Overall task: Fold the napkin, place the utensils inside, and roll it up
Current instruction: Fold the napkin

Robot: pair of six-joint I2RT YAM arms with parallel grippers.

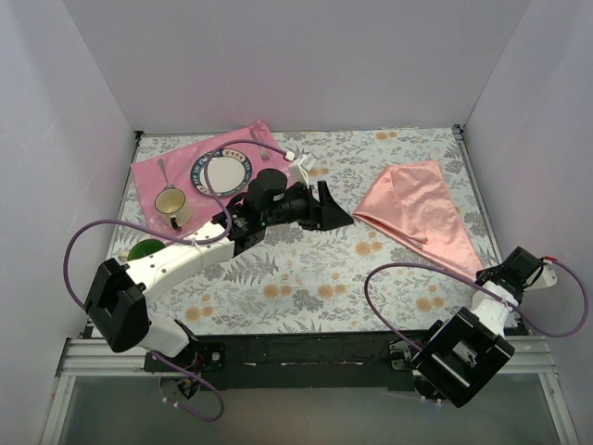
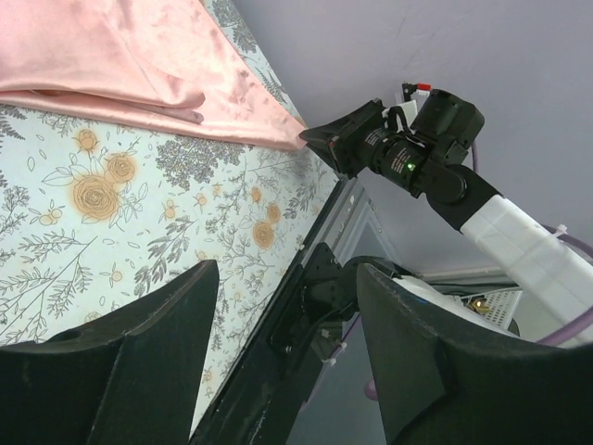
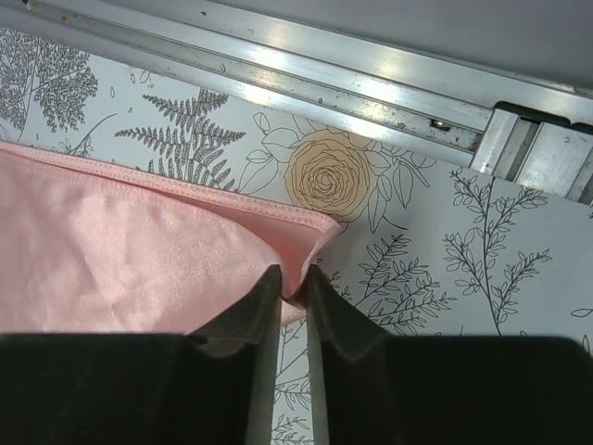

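From above, the right tool (image 3: pixel 294 283) hides its own tips; its wrist camera shows them clamped on a corner of the napkin (image 1: pixel 417 209) at the right edge of the table (image 1: pixel 306 278). The left tool (image 2: pixel 285 273) stands apart, empty.

You have plain pale walls (image 1: pixel 296 56) at nine, twelve and three o'clock. Your worktop (image 1: pixel 315 287) wears a floral-print cover, evenly lit.

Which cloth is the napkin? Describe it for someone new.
On the floral table, look at the right half. The napkin lies there, a pale salmon, shiny triangle, its near corner pinched by the right gripper. Unlike the darker pink mat at far left, nothing rests on it.
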